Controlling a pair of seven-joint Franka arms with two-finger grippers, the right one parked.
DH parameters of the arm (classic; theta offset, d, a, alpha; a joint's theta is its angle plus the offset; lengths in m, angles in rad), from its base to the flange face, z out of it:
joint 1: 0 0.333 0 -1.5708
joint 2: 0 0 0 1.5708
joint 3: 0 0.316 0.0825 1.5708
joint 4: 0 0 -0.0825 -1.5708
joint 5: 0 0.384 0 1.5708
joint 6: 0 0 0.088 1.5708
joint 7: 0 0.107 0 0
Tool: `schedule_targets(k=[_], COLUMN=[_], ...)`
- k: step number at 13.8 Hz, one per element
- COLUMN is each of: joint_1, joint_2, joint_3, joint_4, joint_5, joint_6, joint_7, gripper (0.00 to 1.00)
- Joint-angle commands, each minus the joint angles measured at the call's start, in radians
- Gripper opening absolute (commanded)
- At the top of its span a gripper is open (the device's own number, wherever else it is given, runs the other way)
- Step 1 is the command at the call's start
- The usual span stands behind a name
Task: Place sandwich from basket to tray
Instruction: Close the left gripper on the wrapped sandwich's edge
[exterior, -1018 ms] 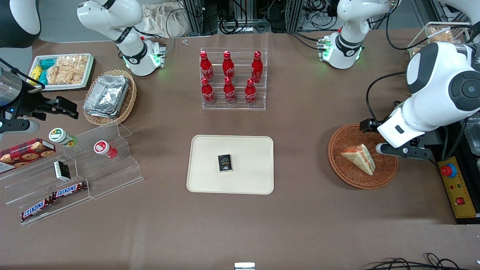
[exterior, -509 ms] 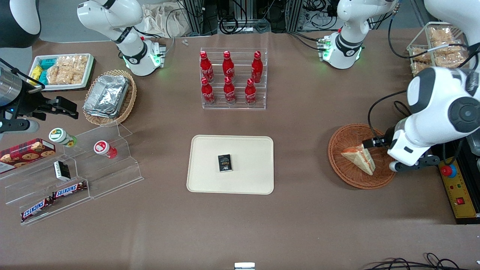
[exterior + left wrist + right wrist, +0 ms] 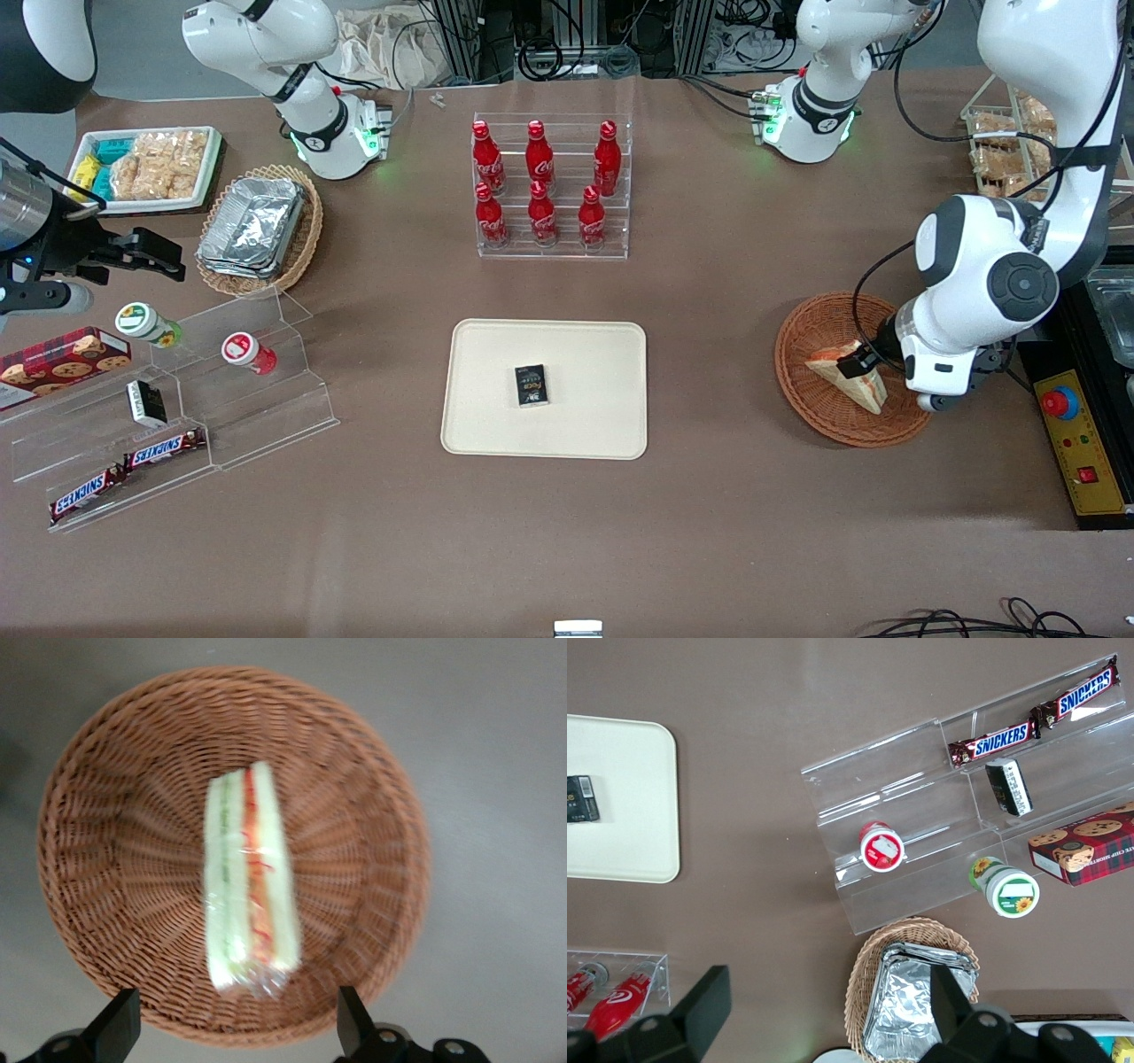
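The sandwich (image 3: 842, 370), a white-bread wedge with pink and green filling, lies in the round reddish-brown basket (image 3: 797, 341) toward the working arm's end of the table. In the left wrist view the sandwich (image 3: 248, 890) lies wrapped in clear film in the middle of the basket (image 3: 97, 815). My left gripper (image 3: 890, 377) hangs above the basket beside the sandwich. Its fingers (image 3: 120, 1028) are spread wide and hold nothing, and its fingertips stand over the inside of the basket. The cream tray (image 3: 496, 354) lies flat at the table's middle.
A small black packet (image 3: 532, 385) lies on the tray. An acrylic rack of red bottles (image 3: 549, 186) stands farther from the camera than the tray. A yellow box with a red button (image 3: 1067, 416) sits beside the basket. Snack shelves (image 3: 168, 416) and a foil-container basket (image 3: 257, 230) lie toward the parked arm's end.
My left arm has swung its wrist round, and the gripper has moved from over the basket's edge to over the basket beside the sandwich. The sandwich has not moved.
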Motion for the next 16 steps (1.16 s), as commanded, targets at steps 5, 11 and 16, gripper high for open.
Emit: schedule_targets(k=[5, 11, 16], joint_1=[-0.008, -0.008, -0.015], joint_2=[0.077, 0.099, 0.148], joint_3=[0.016, 0.016, 0.016], joint_4=[-0.019, 0.005, 0.007], joint_5=[0.109, 0.11, 0.158], joint_6=[0.085, 0.089, 0.122], joint_7=[-0.226, -0.268, -0.305], gripper=[1.0, 1.0, 1.0])
